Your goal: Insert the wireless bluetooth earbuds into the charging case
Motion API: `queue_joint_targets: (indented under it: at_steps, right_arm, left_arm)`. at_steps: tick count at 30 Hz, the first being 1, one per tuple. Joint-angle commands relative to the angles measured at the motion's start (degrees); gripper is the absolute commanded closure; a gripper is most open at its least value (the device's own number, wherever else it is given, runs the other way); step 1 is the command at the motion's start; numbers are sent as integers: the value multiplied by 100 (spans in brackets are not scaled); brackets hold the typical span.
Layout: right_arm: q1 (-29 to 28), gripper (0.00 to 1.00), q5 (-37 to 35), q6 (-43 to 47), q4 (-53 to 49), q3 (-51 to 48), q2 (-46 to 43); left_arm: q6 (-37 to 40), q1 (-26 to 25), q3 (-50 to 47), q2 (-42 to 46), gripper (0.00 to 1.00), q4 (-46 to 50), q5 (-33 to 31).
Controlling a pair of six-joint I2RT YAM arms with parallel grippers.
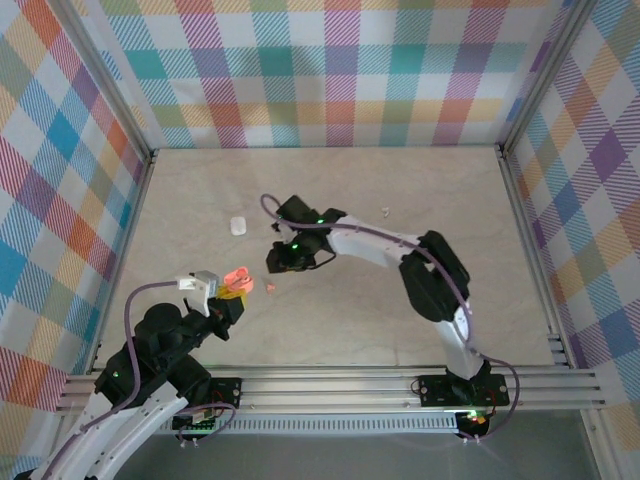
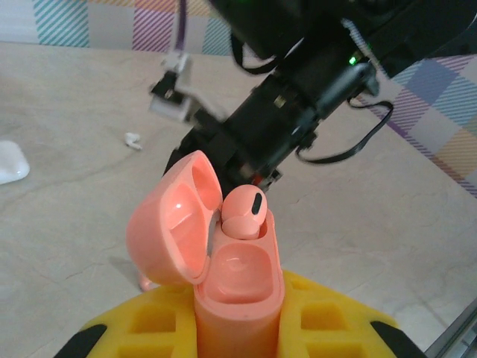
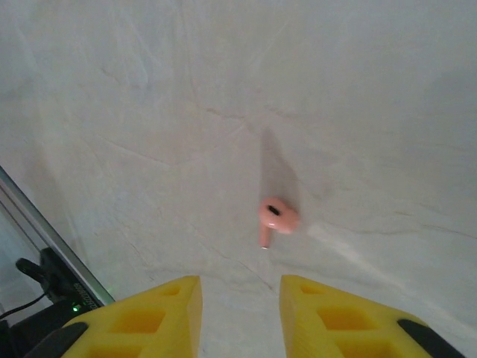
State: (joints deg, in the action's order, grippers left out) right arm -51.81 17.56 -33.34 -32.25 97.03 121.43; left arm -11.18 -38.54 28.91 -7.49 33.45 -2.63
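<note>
Item: loose earbud [image 3: 276, 218], salmon-pink, lying alone on the table [image 3: 149, 112].
Location: just beside the held charging case [image 2: 238, 298], touching neither it nor any finger.
Long axis: the stem points back toward the right gripper [image 3: 240, 306] and the rounded head lies farther off, so the axis runs roughly along the gripper's line of reach.
Bearing from jaws: ahead of the gap, a little to the right of its middle.
Right jaws: spread, nothing between them.
Left gripper [image 2: 238, 328]: pressed on the lower body of the charging case, which stands upright with its lid swung open.
Case contents: seated earbud [image 2: 242, 216] in the far socket; the near socket is bare.
Nearer arm: the right, hanging over the loose earbud; the left is taken up with the case.
Move required (judgement): shift slightly right and descend, so the fingers close across the stem rather than along it.
Risk (judgement): a small rounded piece, likely to skid or roll if pinched off-centre.
</note>
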Motion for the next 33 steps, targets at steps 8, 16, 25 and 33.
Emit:
queue_joint_targets:
  at_steps: [8, 16, 25, 33]
  right_arm:
    - [-283, 66, -842, -457, -888, 611, 573]
    - [-361, 65, -964, -467, -1020, 961, 901]
    - [-454, 60, -1071, -528, -1370, 1469, 1261]
    - [-607, 58, -1330, -502, -1783, 1901, 1547]
  left_arm:
    - [-356, -30, 405, -292, 100, 493, -240]
    - [-516, -29, 383, -423, 100, 470, -488]
    - [-533, -30, 388, -412, 100, 523, -547]
    - [-516, -30, 406, -289, 100, 637, -588]
